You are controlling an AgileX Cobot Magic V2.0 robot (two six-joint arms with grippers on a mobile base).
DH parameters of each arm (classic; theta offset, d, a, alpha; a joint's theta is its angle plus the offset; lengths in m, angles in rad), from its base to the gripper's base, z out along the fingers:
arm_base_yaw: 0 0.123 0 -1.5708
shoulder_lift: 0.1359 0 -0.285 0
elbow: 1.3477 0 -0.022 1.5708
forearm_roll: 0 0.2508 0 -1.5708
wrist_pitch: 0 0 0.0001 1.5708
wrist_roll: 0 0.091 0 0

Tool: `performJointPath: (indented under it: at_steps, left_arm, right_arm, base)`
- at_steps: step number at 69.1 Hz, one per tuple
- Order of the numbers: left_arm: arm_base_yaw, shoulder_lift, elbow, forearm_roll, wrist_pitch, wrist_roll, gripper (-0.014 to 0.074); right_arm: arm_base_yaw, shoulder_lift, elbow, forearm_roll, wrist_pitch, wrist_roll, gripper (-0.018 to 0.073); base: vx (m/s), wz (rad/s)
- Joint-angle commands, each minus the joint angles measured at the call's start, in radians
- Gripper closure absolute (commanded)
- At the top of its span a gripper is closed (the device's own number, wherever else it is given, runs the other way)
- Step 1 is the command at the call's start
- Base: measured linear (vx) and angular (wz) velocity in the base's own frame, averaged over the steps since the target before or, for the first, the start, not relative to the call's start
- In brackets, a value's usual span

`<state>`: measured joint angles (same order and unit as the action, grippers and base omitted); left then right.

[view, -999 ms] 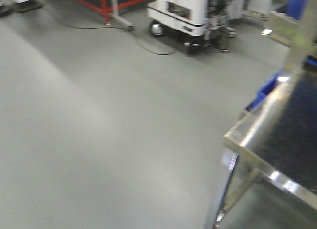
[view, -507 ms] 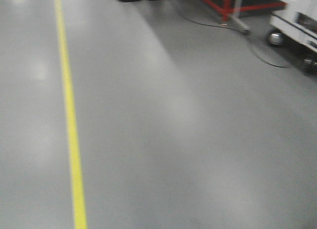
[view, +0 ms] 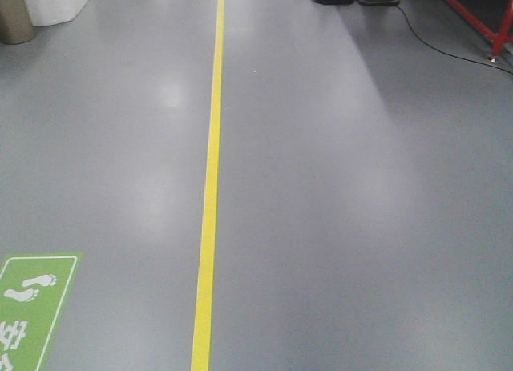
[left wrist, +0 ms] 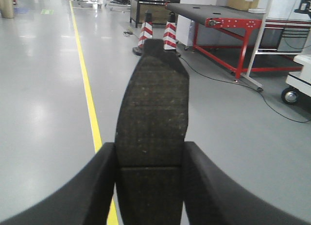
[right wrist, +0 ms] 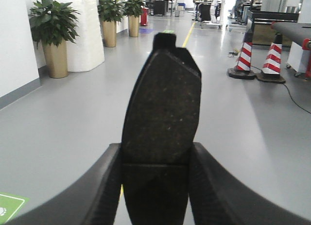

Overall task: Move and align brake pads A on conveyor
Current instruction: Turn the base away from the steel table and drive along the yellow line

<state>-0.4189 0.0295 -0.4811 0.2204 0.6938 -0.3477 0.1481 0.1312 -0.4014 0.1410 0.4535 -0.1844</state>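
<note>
The left gripper (left wrist: 150, 159) is closed and empty; the right gripper (right wrist: 155, 162) is likewise closed and empty. Both grippers point straight ahead; the conveyor (left wrist: 214, 12) lies well apart, upper right.

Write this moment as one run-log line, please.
left gripper: shut, empty | right gripper: shut, empty | front view: floor, yellow line | conveyor: far, upper right in left wrist view

Grey glossy floor (view: 361, 227), yellow line (view: 210, 187), striped cones (left wrist: 146, 33), potted plants (right wrist: 53, 21).
</note>
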Motion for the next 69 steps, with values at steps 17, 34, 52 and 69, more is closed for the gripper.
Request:
performJointPath:
  at_steps: [17, 34, 52, 69]
  left_arm:
    - [-0.003, 0.015, -0.025, 0.006, -0.098, -0.001, 0.0602]
    - [-0.003, 0.015, -0.025, 0.006, -0.098, -0.001, 0.0602]
    - [-0.003, 0.015, -0.025, 0.006, -0.098, -0.001, 0.0602]
    - [-0.003, 0.015, -0.025, 0.006, -0.098, -0.001, 0.0602]
  right_arm:
    - [-0.004, 0.009, -0.027, 0.001, -0.101, -0.011, 0.0561]
    - [-0.004, 0.009, -0.027, 0.001, -0.101, -0.011, 0.0561]
    - [-0.004, 0.009, -0.027, 0.001, -0.099, -0.011, 0.0561]
    - [-0.004, 0.009, -0.027, 0.001, -0.097, -0.011, 0.0561]
  base:
    - [0.13, 0.14]
    - [0.27, 0.09]
    - [0.44, -0.04]
    - [0.57, -0.08]
